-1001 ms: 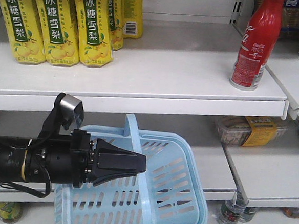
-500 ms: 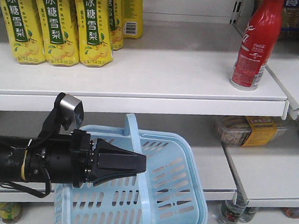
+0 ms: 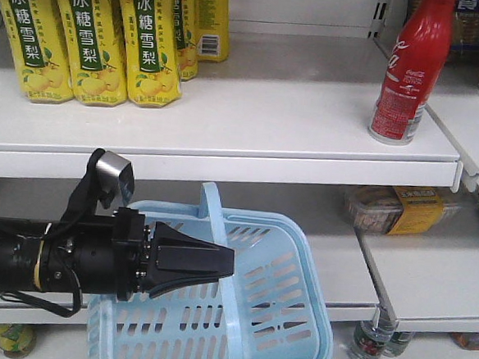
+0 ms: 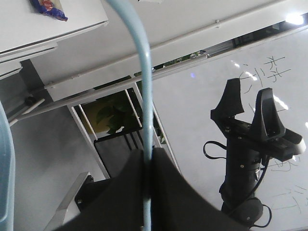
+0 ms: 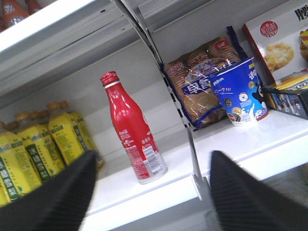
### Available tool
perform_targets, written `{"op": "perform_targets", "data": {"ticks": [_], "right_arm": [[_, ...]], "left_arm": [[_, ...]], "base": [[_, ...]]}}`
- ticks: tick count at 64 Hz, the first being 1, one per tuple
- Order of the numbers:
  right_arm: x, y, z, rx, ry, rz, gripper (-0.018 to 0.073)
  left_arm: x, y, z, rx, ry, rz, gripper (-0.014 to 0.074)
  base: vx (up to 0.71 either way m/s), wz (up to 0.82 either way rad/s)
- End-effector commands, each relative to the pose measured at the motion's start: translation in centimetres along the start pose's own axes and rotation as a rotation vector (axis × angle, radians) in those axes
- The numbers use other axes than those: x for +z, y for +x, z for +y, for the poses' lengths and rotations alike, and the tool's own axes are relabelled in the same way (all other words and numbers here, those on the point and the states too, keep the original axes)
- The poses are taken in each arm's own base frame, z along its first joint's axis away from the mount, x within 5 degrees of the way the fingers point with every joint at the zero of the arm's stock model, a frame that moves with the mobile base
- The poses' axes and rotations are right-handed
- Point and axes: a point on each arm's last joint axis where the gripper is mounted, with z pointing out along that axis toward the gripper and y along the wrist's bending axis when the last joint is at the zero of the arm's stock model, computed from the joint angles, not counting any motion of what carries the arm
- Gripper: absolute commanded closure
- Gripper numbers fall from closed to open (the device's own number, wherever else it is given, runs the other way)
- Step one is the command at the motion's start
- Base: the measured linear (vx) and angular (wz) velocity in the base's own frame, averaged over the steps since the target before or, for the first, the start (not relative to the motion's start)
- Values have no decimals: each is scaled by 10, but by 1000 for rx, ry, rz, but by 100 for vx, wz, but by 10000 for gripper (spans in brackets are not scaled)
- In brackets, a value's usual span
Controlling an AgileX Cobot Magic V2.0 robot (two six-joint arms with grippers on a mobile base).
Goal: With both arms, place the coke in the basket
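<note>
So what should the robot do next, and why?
Probably ease the right gripper forward toward the coke. That gripper is open and touches nothing, the coke stands upright on the shelf ahead of it, and the left gripper holds the basket by its handle.

White upper shelf: yellow bottles w/ green labels packed at back left, front row approx. level. Coke upright alone at far right, near front edge, well apart from the yellow ones. Next shelf section to the right, past the divider: blue cup near the front, biscuit pack just behind it, touching; boxes further right. Lower shelf: clear tray pack w/ yellow label at the back. Bottom level: bottle tops showing, type unclear.
</note>
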Motion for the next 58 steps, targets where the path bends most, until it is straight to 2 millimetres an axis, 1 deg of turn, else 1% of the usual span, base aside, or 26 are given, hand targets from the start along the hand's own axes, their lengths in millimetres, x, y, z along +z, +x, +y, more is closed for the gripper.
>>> {"op": "perform_targets", "data": {"ticks": [1, 6, 9, 14, 19, 23, 27, 38, 48, 58], "right_arm": [[9, -19, 6, -49, -11, -98, -95], [19, -27, 11, -110, 2, -57, -108], [25, -36, 16, -159, 4, -29, -106], [42, -48, 25, -223, 6, 59, -93], [65, -59, 35, -279, -19, 152, -78], [82, -63, 41, -319, -56, 218, -67], [104, -65, 47, -349, -111, 260, -57], [154, -65, 54, -369, -219, 287, -36], [194, -56, 49, -345, -237, 304, -36], [223, -53, 43, -372, -212, 297, -36]], "left_arm": [[-4, 4, -34, 30, 246, 55, 603], [-4, 4, -34, 30, 246, 55, 603], [-4, 4, -34, 30, 246, 55, 603], [-4, 4, -34, 30, 246, 55, 603], [-4, 4, -34, 30, 246, 55, 603], [-4, 4, -34, 30, 246, 55, 603], [-4, 4, -34, 30, 246, 55, 603], [-4, 4, -34, 30, 246, 55, 603], [-4, 4, -34, 30, 246, 55, 603], [-4, 4, -34, 30, 246, 55, 603]], "base": [[0, 0], [0, 0], [0, 0], [0, 0], [0, 0], [0, 0], [0, 0], [0, 0], [0, 0], [0, 0]]}}
